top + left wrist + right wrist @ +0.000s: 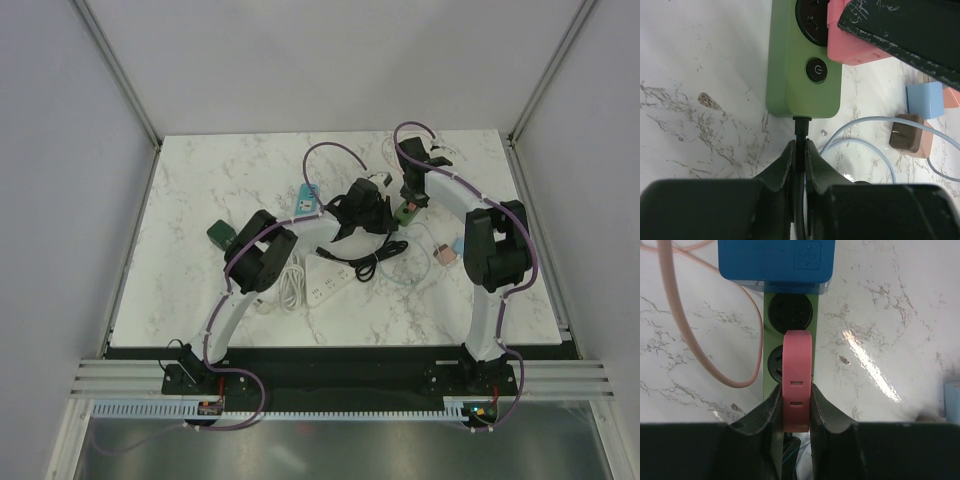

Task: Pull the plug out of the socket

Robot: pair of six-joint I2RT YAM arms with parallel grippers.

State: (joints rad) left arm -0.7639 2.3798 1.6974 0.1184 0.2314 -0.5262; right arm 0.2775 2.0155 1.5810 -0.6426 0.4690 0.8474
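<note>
A white power strip [325,287] is lying on the marble table [200,180] beside a coiled white cord [292,283]; a dark green block [220,236] is sitting further left; a pale blue cable [860,122] is looping near a brown-faced pink charger [910,142].

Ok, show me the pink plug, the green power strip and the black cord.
pink plug [797,365], right wrist view, outer face
green power strip [790,75], left wrist view, bare top
black cord [800,133], left wrist view, near the strip
</note>
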